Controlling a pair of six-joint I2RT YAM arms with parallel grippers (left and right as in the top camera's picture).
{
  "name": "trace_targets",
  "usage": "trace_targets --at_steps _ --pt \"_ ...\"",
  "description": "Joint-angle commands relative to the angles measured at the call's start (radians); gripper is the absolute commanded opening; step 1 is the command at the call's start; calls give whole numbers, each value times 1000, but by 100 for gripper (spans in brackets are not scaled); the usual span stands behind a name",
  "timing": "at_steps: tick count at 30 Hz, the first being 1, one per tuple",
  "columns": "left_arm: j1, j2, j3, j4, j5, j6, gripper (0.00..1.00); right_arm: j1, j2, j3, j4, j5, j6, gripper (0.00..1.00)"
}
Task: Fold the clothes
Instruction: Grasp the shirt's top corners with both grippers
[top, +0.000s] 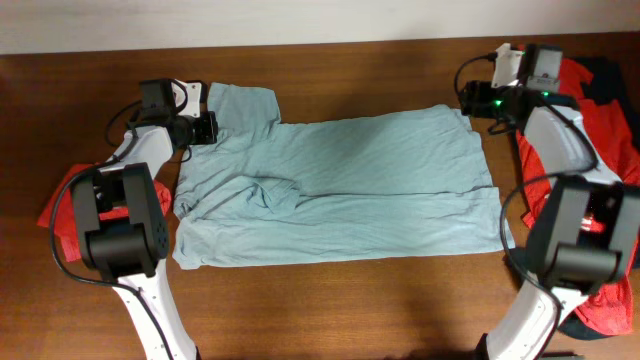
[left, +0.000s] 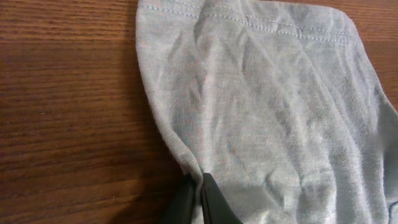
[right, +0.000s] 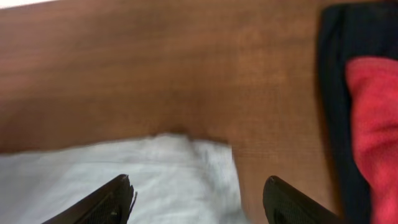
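A light blue t-shirt (top: 340, 185) lies spread across the wooden table, with one sleeve at the far left. My left gripper (top: 208, 127) is shut on the edge of that sleeve (left: 261, 106), the fabric pinched between its fingers (left: 200, 186). My right gripper (top: 470, 100) is open above the shirt's far right corner (right: 186, 162), its fingers (right: 196, 193) spread over the fabric and bare table, holding nothing.
A pile of red and dark clothes (top: 600, 90) lies at the right edge and shows in the right wrist view (right: 367, 112). A red cloth (top: 60, 205) lies at the left edge beside the left arm's base.
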Motion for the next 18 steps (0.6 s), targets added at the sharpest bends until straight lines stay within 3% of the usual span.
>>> trace_targets --at_steps 1,8,12,18 --pt "1 18 -2 -14 5 1 6 4 89 5 62 -2 38 72" --pt "-7 18 -2 -14 5 1 6 4 184 5 175 0 140 68" --pt "-7 18 -2 -15 5 1 6 4 185 5 165 29 171 61" --pt "-7 18 -2 -21 5 1 6 5 186 5 130 77 231 61"
